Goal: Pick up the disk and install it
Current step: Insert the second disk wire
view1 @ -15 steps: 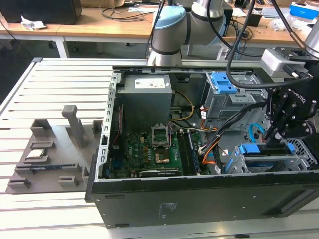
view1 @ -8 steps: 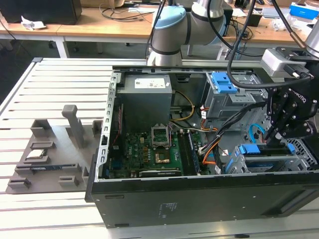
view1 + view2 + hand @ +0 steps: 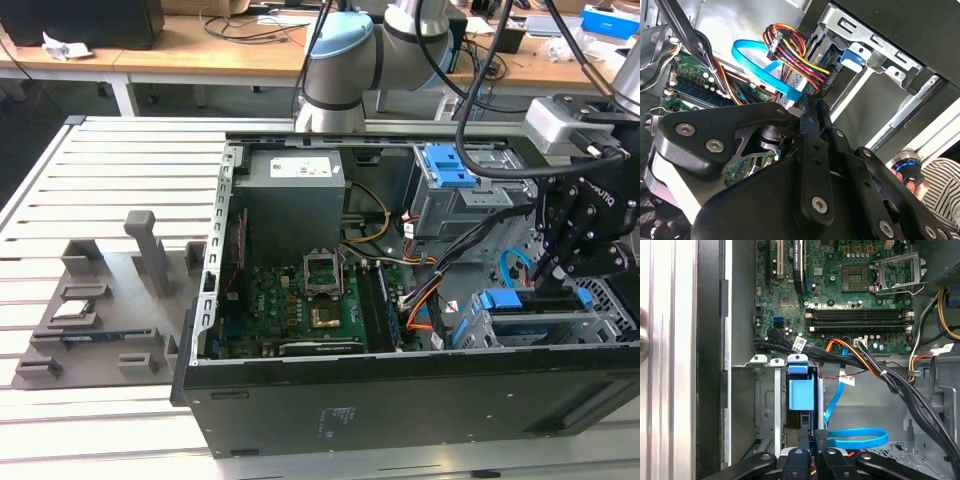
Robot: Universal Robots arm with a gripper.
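Note:
The disk (image 3: 801, 395) stands on edge in the grey metal drive bay (image 3: 767, 405) inside the open computer case, its blue bracket facing out. In the exterior view the disk's blue bracket (image 3: 500, 300) sits in the bay (image 3: 478, 330) at the case's right end. My gripper (image 3: 820, 436) hangs right at the disk's outer edge, its black fingers close together; I cannot tell whether they touch it. It reaches down into the case from the exterior view's right (image 3: 550, 282). The second wrist view has the fingers (image 3: 812, 112) pointing at the cables.
Bundled black and coloured cables (image 3: 875, 370) and a blue flat cable (image 3: 855, 437) lie beside the bay. The motherboard (image 3: 300, 300) fills the case's middle, with a second bay and its blue latch (image 3: 448, 165) behind. A grey fixture (image 3: 90, 320) lies outside. A person's striped sleeve (image 3: 942, 185) is close by.

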